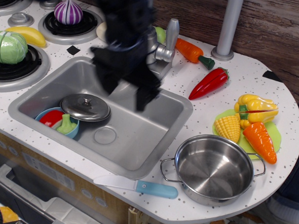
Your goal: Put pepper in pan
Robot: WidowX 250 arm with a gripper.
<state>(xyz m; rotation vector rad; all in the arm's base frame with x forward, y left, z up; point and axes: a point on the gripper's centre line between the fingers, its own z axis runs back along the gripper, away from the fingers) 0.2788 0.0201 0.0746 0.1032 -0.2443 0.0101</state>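
Gripper (125, 90) blurred above sink (152, 147), jaw state unclear, nothing visibly held. Pepper (209, 83) lies on counter (285, 140) right of faucet (149, 41), well apart from empty pan (214, 169) near front edge.

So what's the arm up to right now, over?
Gripper blurred over the sink, jaw state unclear, nothing visibly held. Pepper lying on the counter, untouched. Pan empty. Faucet stands between gripper and pepper.
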